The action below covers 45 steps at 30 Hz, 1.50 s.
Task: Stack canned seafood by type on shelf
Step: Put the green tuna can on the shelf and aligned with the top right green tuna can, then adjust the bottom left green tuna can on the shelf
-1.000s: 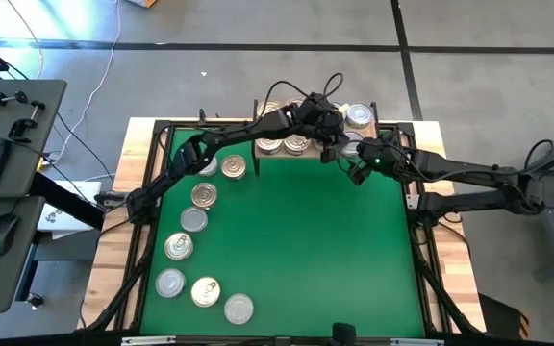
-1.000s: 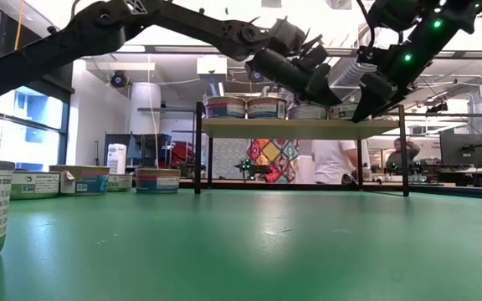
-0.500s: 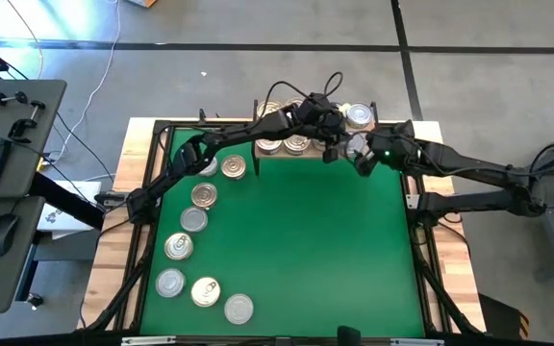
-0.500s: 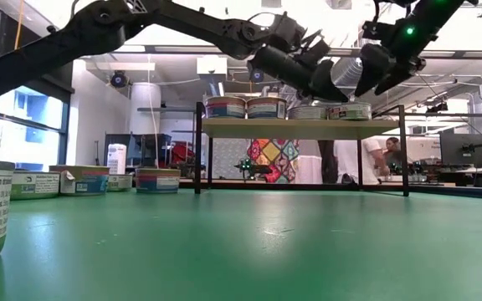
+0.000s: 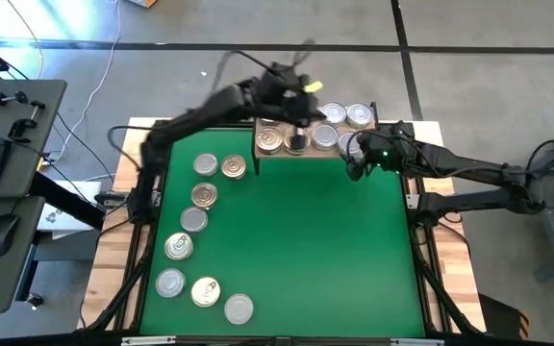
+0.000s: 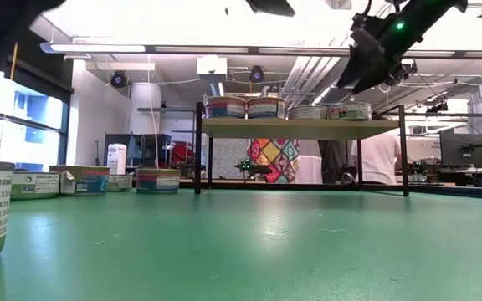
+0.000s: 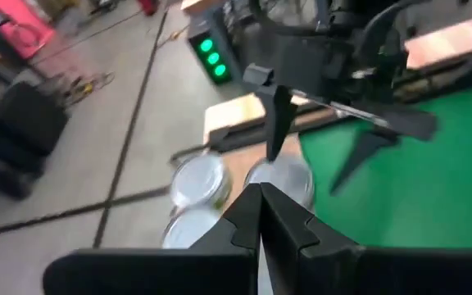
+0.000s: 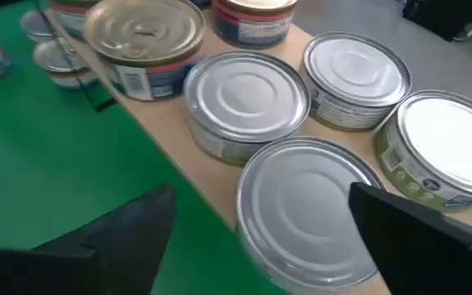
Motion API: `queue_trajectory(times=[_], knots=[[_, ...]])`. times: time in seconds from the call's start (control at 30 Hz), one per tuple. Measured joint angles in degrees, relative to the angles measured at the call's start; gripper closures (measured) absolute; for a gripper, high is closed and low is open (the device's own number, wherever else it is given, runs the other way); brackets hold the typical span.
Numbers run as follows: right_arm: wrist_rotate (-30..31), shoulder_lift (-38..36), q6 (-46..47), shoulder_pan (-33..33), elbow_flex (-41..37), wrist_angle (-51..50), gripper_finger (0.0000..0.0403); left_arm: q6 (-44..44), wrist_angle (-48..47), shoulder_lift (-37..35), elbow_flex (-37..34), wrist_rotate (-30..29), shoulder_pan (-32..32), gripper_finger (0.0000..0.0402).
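Observation:
The shelf (image 5: 259,154) is a small light wood board on black legs at the green mat's far edge. It carries several tins: gold-lidded ones (image 5: 270,140) on its left part, silver-lidded ones (image 5: 359,115) on its right. My left gripper (image 7: 260,220) is shut with nothing in it, high above the shelf (image 6: 299,128). My right gripper (image 8: 260,225) is open at the shelf's right near edge. Its fingers stand on either side of a silver tin (image 8: 306,205) that rests flat at the board's edge.
Several more tins (image 5: 203,195) lie in a curved row along the mat's left side, down to its near edge (image 5: 239,308). The middle and right of the green mat (image 5: 335,250) show bare. A person stands in the room behind the shelf (image 6: 383,159).
My left gripper has risen quickly from the shelf's right part, going up and toward the table's left, still shut. My right gripper has risen a little beside the shelf's right end.

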Motion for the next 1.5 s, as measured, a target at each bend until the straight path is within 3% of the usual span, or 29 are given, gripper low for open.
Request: queue_trajectory(times=[0.13,0.37,0.53,0.77,0.87,1.07,1.33,1.5], knots=[[-0.34,3.21,-0.01,-2.17,0.0,1.83,0.0122,-0.99,-10.09,-6.32,0.0,-3.1,1.0,0.0401],[-0.02,7.95,-0.28,-7.75,-0.01,2.84,0.025,-6.73,-20.91,-13.48,0.0,-3.42,2.71,0.0401],[-0.53,7.54,-1.48,-9.94,0.02,2.54,0.0296,-9.51,-23.32,-16.3,-0.02,-3.5,2.11,0.0401],[-3.25,4.72,-3.38,-8.72,-0.09,6.86,0.0304,-12.53,-25.18,-19.69,-0.02,-3.33,0.0,0.0402],[-7.67,4.59,-4.48,-7.95,-0.09,10.61,0.0304,-13.46,-27.07,-20.97,-0.02,-3.3,-1.17,0.0401],[-13.19,8.62,-3.97,-7.6,-0.07,18.1,0.0305,-15.19,-31.23,-22.19,-0.07,-3.43,-3.58,0.0401],[-12.02,14.43,-4.32,-9.42,-0.07,19.31,0.0305,-16.2,-31.15,-22.4,-0.35,-3.64,-4.55,0.0401],[-11.0,13.38,-4.32,-10.03,0.0,16.65,0.0305,-18.13,-29.64,-25.03,-7.05,-6.72,-4.53,0.0401]])
